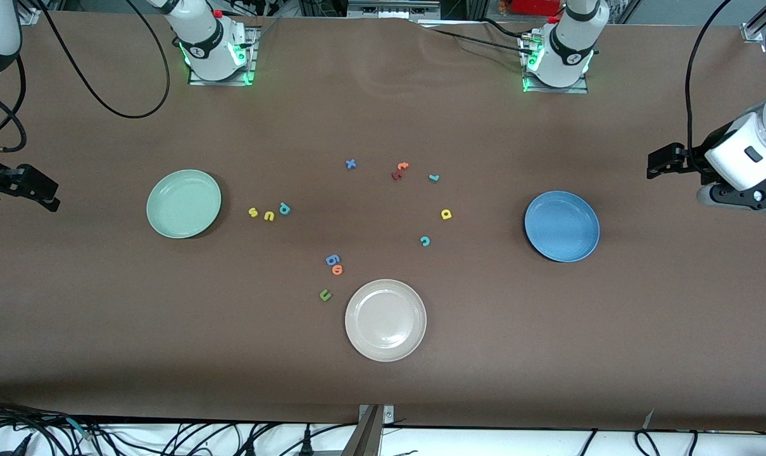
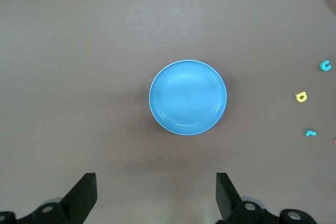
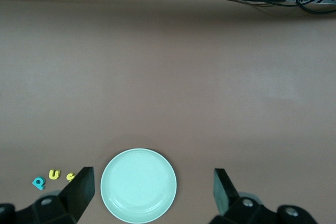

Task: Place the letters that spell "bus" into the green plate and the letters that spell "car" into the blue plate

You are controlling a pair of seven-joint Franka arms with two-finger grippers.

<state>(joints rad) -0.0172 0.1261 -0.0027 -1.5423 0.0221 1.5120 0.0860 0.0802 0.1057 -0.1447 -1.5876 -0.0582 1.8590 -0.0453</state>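
A: Three plates are seen on the table (image 1: 104, 354). What is found nearest the front camera?

B: The cream-white plate (image 1: 385, 320) is set nearest. Just beside it, toward the right arm's end, the olive-green "u" (image 1: 325, 294) is laid, and a little farther off the orange round letter (image 1: 337, 270) and the blue round letter (image 1: 332, 259) are found touching each other.

A: Where are the task's letters placed?

B: The teal "c" (image 1: 425, 240) and the yellow "a" (image 1: 446, 214) are laid between the cream-white plate and the blue plate (image 1: 561, 226); the teal "r" (image 1: 433, 178) is farther from the camera. The yellow "s" (image 1: 252, 212), yellow "u" (image 1: 269, 216) and teal "b" (image 1: 284, 208) are lined up in a row beside the green plate (image 1: 183, 203). Nothing is held in either plate.

A: And farthest off?

B: The blue "x" (image 1: 351, 164), and an orange letter (image 1: 402, 166) touching a dark red letter (image 1: 396, 175).

A: How are the arms posed?

B: Both are kept raised at the table's ends. The left gripper (image 2: 156, 195) is hung above the table near the blue plate, its fingers spread wide with nothing between them. The right gripper (image 3: 152, 192) is held above the table near the green plate, likewise spread and holding nothing.
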